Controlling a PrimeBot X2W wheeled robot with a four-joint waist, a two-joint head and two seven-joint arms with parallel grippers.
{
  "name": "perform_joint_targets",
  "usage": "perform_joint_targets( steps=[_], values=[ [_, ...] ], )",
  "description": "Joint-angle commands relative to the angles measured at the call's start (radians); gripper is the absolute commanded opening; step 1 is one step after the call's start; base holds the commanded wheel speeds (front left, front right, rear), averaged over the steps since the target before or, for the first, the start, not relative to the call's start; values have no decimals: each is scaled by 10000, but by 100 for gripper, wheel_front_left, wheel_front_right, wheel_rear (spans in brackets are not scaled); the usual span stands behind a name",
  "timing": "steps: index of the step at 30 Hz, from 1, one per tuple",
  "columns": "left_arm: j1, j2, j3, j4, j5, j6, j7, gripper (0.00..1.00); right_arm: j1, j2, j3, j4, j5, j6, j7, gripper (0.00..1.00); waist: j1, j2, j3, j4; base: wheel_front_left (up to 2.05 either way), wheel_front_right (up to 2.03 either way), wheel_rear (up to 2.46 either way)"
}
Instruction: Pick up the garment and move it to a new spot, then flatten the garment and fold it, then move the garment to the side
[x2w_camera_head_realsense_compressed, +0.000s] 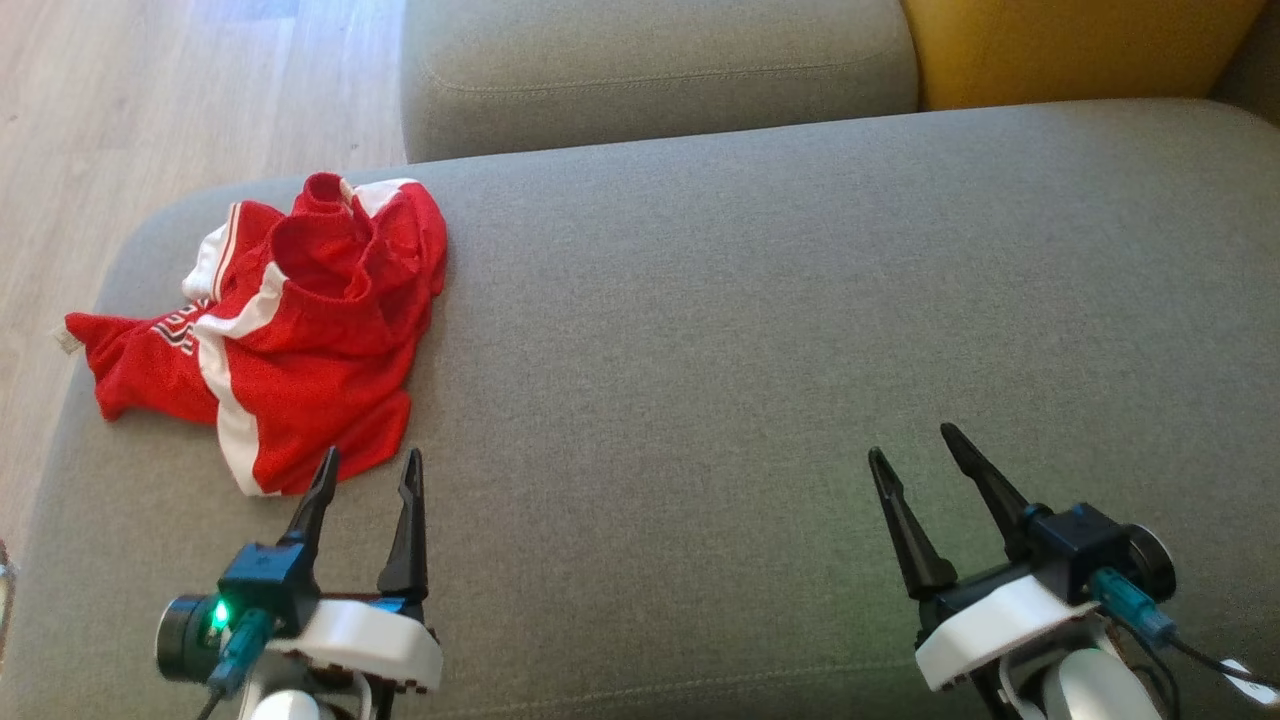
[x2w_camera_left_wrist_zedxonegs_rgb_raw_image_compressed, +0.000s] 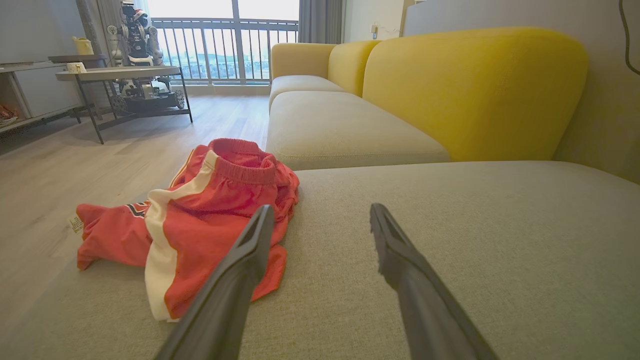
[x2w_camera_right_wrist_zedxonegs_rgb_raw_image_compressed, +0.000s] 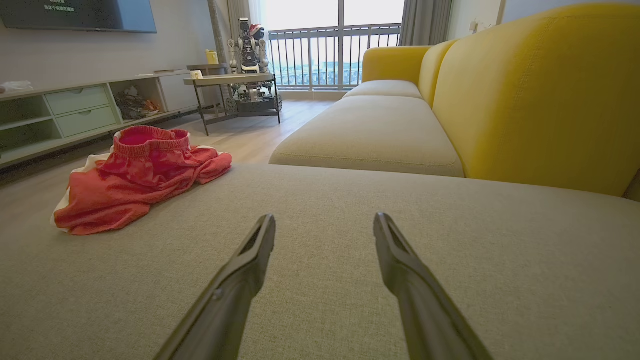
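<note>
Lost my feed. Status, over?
Left claw open, at near hem of shorts. Right claw open over bare cushion. Shorts crumpled at cushion's left end. Nothing in the way.

Head camera: mounted high, looking steeply down on the grey sofa seat (x2w_camera_head_realsense_compressed: 700, 330); left gripper (x2w_camera_head_realsense_compressed: 371, 455) and right gripper (x2w_camera_head_realsense_compressed: 910, 442) enter at the bottom edge. Left wrist camera: low over the seat, facing along its own jaws toward the balcony railing (x2w_camera_left_wrist_zedxonegs_rgb_raw_image_compressed: 220, 45); garment (x2w_camera_left_wrist_zedxonegs_rgb_raw_image_compressed: 200, 220) close, at left. Right wrist camera: equally low, same heading, garment farther off at left. All views share seat and garment; both wrist views share the yellow backrest (x2w_camera_left_wrist_zedxonegs_rgb_raw_image_compressed: 475, 90).
</note>
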Motion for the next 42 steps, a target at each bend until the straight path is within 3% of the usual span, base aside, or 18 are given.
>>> perform_joint_targets(
  steps=[1, 16, 33, 42],
  values=[
    [-316, 1, 327, -245, 14, 5, -124, 100, -570, -118, 176, -245, -17, -2, -107, 100, -1, 0, -17, -1, 0, 0, 0],
    [-389, -30, 300, 96, 6, -39, -124, 100, -515, -118, 42, -109, 79, -2, -107, 100, -1, 0, -93, 248, 0, 0, 0],
    [-225, -51, 289, -66, -71, 322, -124, 100, -241, -118, 195, -58, 131, -2, -107, 100, -1, 0, -325, 2607, 0, 0, 0],
    [-166, -53, 384, -75, -48, 318, -124, 100, -96, -118, 218, 88, 293, -2, -107, 100, -1, 0, -265, 3352, 0, 0, 0]
  ],
)
